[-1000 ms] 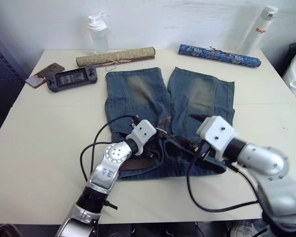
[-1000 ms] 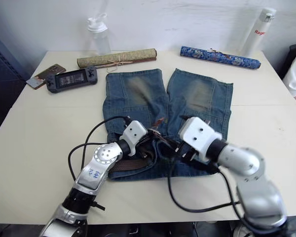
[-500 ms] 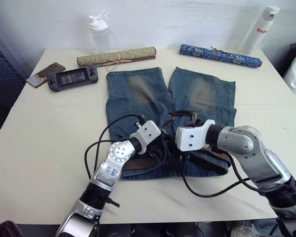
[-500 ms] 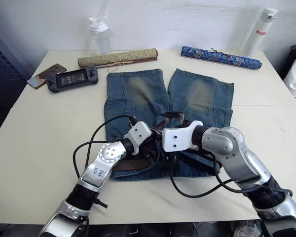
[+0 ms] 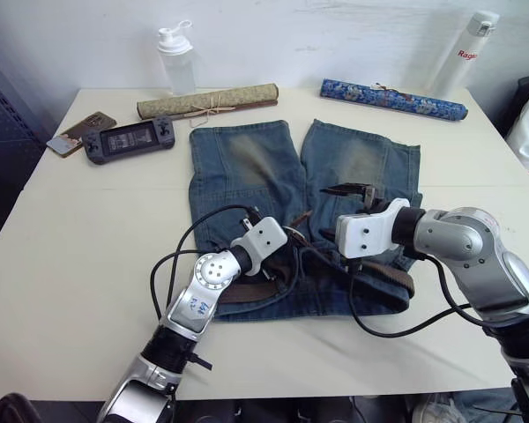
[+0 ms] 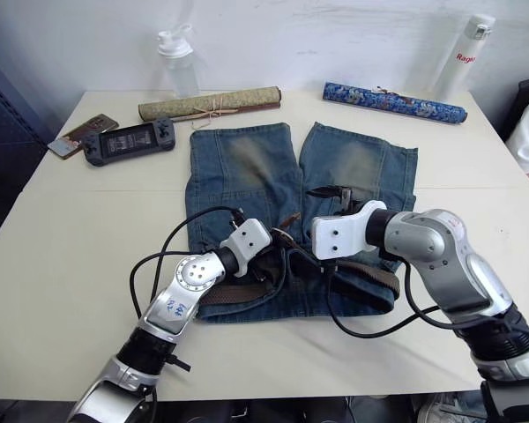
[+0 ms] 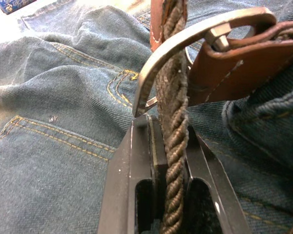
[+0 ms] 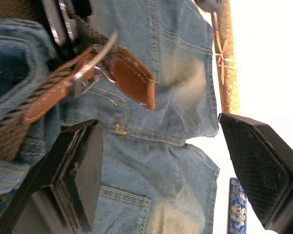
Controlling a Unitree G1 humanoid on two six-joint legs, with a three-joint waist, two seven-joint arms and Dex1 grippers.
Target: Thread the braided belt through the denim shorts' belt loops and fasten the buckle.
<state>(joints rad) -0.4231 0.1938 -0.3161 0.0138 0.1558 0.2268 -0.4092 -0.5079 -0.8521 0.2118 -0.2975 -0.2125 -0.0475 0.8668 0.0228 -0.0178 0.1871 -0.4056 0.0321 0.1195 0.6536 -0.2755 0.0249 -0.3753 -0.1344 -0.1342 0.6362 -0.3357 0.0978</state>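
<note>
Right gripper point(image 8: 161, 175) is above the shorts, fingers spread; left gripper point(image 7: 171, 161) pinches the belt point(image 7: 173, 122) at the buckle point(image 7: 195, 36) on the shorts point(image 5: 247, 176); fastening looks close.

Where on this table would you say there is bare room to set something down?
Bare table lies left of the denim shorts, below the game console, and right of the shorts. It is crowded along the far edge and at the waistband, where both grippers work the braided belt.
</note>
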